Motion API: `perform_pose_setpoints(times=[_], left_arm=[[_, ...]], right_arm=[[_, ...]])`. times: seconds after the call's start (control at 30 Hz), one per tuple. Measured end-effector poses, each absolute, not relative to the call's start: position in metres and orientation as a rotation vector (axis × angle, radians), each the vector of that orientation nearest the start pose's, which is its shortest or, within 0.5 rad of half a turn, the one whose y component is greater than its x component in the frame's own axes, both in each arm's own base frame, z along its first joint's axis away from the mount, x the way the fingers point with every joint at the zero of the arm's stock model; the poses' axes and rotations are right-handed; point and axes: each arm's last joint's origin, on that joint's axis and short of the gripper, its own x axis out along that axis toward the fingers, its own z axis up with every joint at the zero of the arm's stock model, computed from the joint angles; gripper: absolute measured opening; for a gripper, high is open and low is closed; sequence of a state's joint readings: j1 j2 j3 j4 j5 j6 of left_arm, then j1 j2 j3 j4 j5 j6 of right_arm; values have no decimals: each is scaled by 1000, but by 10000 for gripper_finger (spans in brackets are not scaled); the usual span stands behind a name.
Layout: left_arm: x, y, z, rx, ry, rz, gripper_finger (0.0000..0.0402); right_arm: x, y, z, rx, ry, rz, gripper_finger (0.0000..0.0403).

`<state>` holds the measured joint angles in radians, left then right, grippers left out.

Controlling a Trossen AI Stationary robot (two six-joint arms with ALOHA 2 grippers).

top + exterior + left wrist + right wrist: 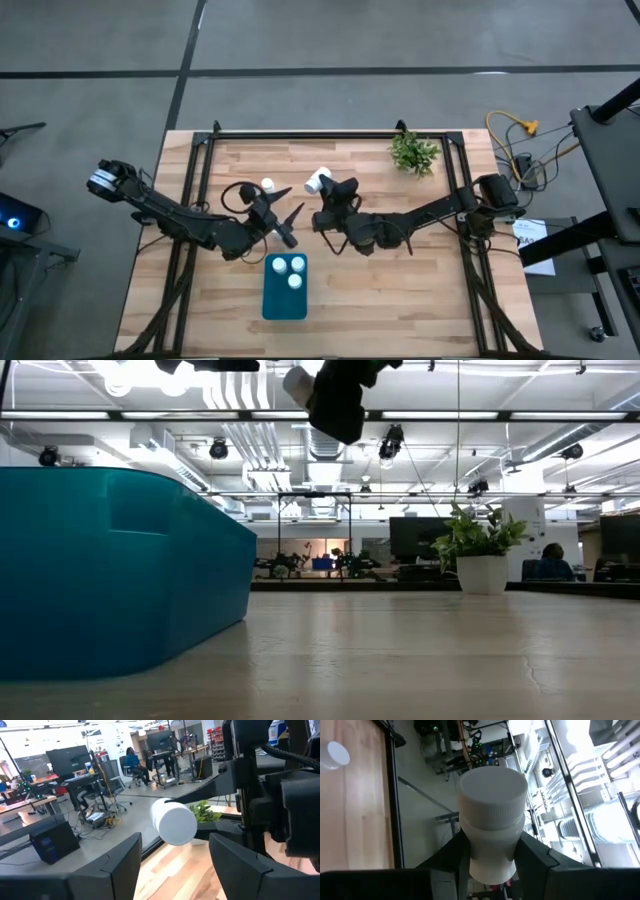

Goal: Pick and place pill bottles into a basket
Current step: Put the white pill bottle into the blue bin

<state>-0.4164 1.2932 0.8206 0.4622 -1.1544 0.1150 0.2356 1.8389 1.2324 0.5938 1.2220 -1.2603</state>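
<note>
Between fingers of right gripper [322, 184], raised above wooden table [420, 290]: small white cylindrical pill bottle [490, 822], clamped by body. Left gripper [283, 213] beside it, fingers spread, empty. Below both: teal rectangular plastic basket [283, 303] holding three bottles.
</note>
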Motion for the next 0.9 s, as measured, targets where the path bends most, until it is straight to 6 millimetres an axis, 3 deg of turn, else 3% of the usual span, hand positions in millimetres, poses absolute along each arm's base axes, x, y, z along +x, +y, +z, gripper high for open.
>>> perform_pose_setpoints(times=[0.37, 0.9], left_arm=[[264, -83, 300, 109, 40, 658, 215], [280, -66, 292, 81, 53, 713, 215]], right_arm=[[400, 68, 269, -1173, 600, -814, 111], [401, 69, 268, -1173, 589, -801, 111]])
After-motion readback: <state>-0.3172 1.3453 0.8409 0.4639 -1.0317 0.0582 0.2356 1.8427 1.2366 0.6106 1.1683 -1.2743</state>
